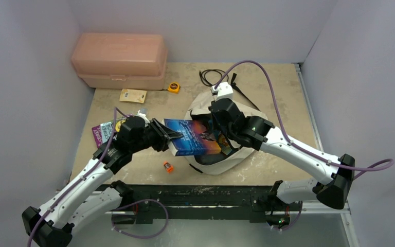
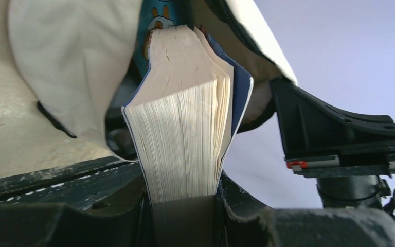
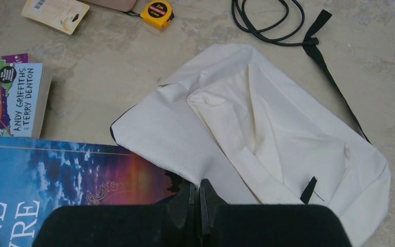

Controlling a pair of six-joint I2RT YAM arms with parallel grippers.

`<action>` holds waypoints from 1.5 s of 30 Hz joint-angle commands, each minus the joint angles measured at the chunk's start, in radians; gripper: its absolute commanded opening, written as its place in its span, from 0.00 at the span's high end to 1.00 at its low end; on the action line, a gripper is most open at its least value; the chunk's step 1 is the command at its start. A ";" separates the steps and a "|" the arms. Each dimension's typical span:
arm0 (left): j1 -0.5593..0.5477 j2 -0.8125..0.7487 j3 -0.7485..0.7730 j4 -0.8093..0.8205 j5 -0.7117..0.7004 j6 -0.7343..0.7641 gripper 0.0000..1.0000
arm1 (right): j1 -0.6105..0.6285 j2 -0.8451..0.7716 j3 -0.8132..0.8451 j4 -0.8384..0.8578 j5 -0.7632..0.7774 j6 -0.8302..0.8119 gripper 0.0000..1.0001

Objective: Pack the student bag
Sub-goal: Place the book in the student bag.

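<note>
At student bag [image 3: 288,144] mouth — step: book [image 1: 195,136] insertion | left gripper [image 1: 171,135] clamps book | right gripper [image 3: 195,193] closed, apparently pinching rim | next: push deeper — mouth lifted.

A pink plastic box [image 1: 119,59] sits at the table's [image 1: 272,92] far left corner, with a yellow tape measure [image 1: 173,87] and a yellow card [image 1: 133,95] just in front, a coiled black cable [image 1: 212,77] further right, a colourful paperback [image 1: 104,133] at the left edge, and a small orange object [image 1: 168,166] near the front
</note>
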 commanded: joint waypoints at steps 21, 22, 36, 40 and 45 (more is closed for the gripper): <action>-0.249 0.277 0.027 0.553 -0.489 -0.027 1.00 | -0.002 -0.040 0.072 0.070 -0.065 0.037 1.00; -0.256 0.309 0.036 0.572 -0.496 -0.022 1.00 | -0.002 -0.041 0.073 0.070 -0.065 0.035 1.00; -0.340 0.740 0.150 0.981 -0.616 0.034 1.00 | -0.006 -0.073 0.038 0.062 -0.028 0.016 1.00; -0.340 0.854 0.218 1.000 -0.651 0.051 1.00 | -0.008 -0.060 0.047 0.047 -0.062 0.032 1.00; -0.337 0.936 0.287 0.975 -0.696 0.071 1.00 | -0.008 -0.054 0.044 0.048 -0.067 0.043 1.00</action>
